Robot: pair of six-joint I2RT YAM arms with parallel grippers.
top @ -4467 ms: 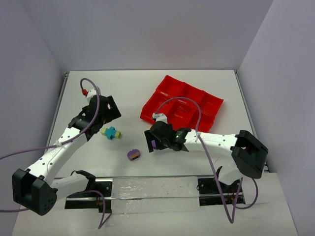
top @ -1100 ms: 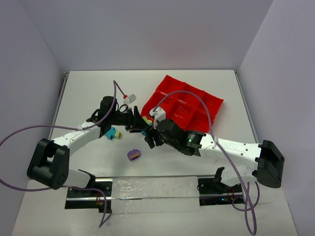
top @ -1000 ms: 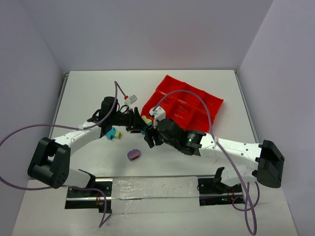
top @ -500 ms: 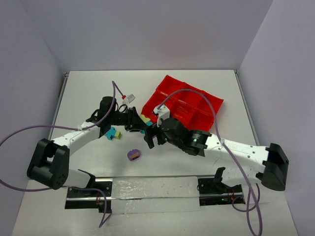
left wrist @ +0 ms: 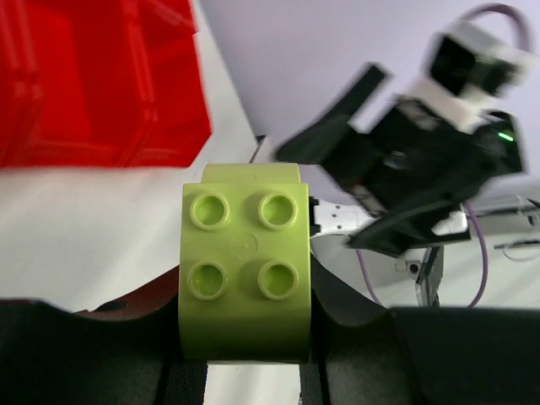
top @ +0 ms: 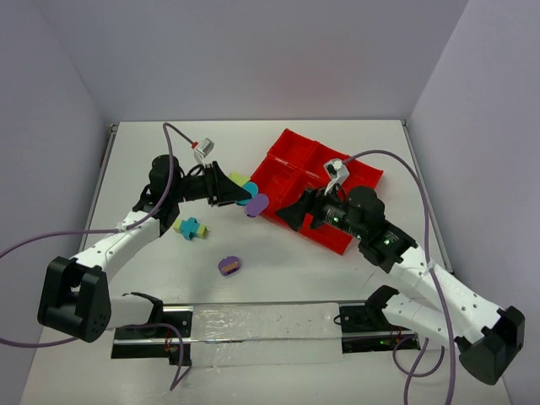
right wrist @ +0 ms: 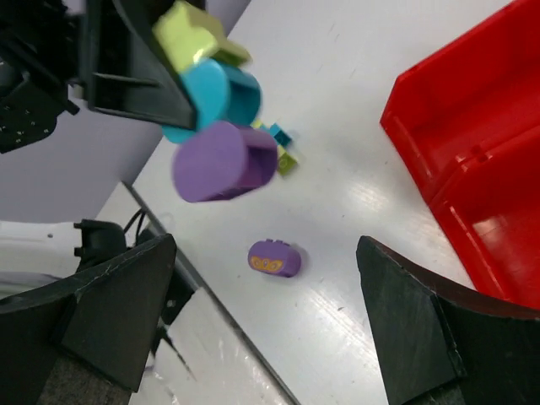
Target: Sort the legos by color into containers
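My left gripper (top: 232, 187) is shut on the teal middle of a lego stack, held in the air left of the red tray (top: 291, 152). In the right wrist view that stack runs from the lime-green brick (right wrist: 190, 38) through a teal one (right wrist: 215, 97) to a purple one (right wrist: 224, 160). My right gripper (top: 287, 215) is open and empty at the tray's near-left edge, a short way from the stack. In its wrist view, a purple lego (right wrist: 274, 257) on the table shows between its wide-apart fingers (right wrist: 110, 321). A teal-and-yellow lego cluster (top: 191, 228) sits on the table further left.
The loose purple lego (top: 229, 265) lies near the front rail. The red tray's compartments (right wrist: 472, 152) look empty where visible. White walls close in the table on three sides. The right arm (left wrist: 405, 186) faces the left wrist camera.
The two grippers were together at the stack. The right gripper has opened and drawn back right toward the tray; the left has lifted the stack up and away.
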